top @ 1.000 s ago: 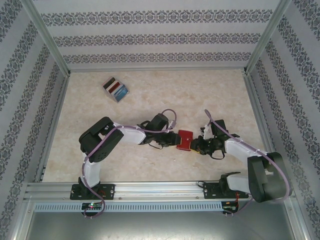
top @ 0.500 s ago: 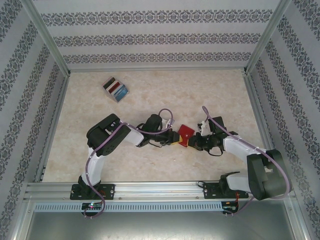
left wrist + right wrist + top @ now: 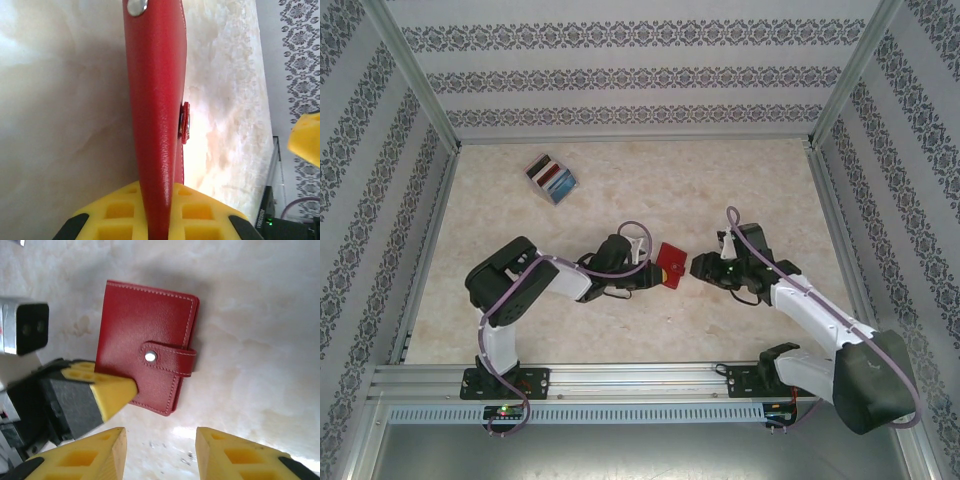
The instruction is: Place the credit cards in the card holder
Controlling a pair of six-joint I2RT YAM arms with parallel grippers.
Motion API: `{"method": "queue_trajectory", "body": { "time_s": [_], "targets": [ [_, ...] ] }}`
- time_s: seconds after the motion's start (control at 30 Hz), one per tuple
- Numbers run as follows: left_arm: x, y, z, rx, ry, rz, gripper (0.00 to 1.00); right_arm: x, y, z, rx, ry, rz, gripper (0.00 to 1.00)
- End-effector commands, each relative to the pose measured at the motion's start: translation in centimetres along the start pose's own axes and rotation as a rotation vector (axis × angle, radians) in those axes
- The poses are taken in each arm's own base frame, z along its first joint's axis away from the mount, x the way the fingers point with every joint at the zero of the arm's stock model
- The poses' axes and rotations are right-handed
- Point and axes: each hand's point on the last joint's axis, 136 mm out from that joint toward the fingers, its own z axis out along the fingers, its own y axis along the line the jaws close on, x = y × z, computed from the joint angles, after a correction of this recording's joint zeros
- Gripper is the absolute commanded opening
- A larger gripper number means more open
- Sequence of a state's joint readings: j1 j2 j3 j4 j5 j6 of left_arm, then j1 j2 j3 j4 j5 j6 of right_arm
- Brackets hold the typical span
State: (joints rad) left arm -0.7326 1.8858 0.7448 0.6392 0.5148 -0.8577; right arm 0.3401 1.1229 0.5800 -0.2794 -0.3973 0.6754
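Note:
The card holder [image 3: 671, 264], a small red wallet with its snap tab [image 3: 167, 360] fastened, is pinched at one edge by my left gripper [image 3: 653, 277]. It stands edge-on between the yellow pads in the left wrist view [image 3: 157, 100], just above the table. My left gripper [image 3: 159, 205] is shut on it. My right gripper [image 3: 698, 268] faces the card holder [image 3: 145, 335] from the right. It [image 3: 161, 452] stands open with only bare table between its fingers, a short gap from the wallet. The credit cards [image 3: 552, 176], red, blue and dark, stand in slots at the back left.
The cards stand in a light grey slotted stand [image 3: 536, 171], far from both grippers. Patterned walls with metal posts [image 3: 415, 90] enclose the marble table [image 3: 740, 190]. A metal rail [image 3: 640, 378] runs along the near edge.
My right gripper has let go of the card holder, opened and moved up. My left gripper closed on it and drew it a little left and away.

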Motion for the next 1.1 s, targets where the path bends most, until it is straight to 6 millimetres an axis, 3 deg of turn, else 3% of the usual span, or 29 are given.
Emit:
{"method": "queue_trajectory", "body": {
  "time_s": [0.0, 0.07, 0.17, 0.47, 0.57, 0.63, 0.77, 1.07],
  "targets": [
    [-0.1, -1.1, -0.5, -0.059, -0.043, 0.166, 0.00, -1.4, -0.4, 0.3, 0.112, -0.057, 0.102, 0.45],
    [0.1, -1.8, -0.8, -0.086, -0.055, 0.218, 0.00, -1.5, -0.1, 0.8, 0.159, -0.057, 0.120, 0.53],
    [0.1, -2.4, -1.2, -0.102, -0.079, 0.260, 0.00, -1.4, 0.0, 1.7, 0.228, -0.069, 0.113, 0.56],
    [0.8, -3.2, -0.9, -0.072, -0.074, 0.310, 0.00, -1.3, 0.3, 4.6, 0.270, -0.018, 0.142, 0.50],
    [0.8, -3.1, -1.1, -0.076, -0.080, 0.309, 0.00, -1.2, 0.0, 5.2, 0.291, -0.007, 0.140, 0.38],
    [0.7, -3.3, -1.4, -0.069, -0.095, 0.312, 0.00, -0.9, -0.6, 5.5, 0.311, -0.002, 0.146, 0.20],
    [0.5, -2.6, -1.9, -0.113, -0.109, 0.304, 0.00, -0.7, -1.2, 5.4, 0.325, -0.010, 0.150, 0.00],
    [0.1, -1.3, -2.4, -0.192, -0.127, 0.277, 0.00, 0.3, -1.4, 4.1, 0.276, -0.002, 0.145, 0.00]
  ]
}}
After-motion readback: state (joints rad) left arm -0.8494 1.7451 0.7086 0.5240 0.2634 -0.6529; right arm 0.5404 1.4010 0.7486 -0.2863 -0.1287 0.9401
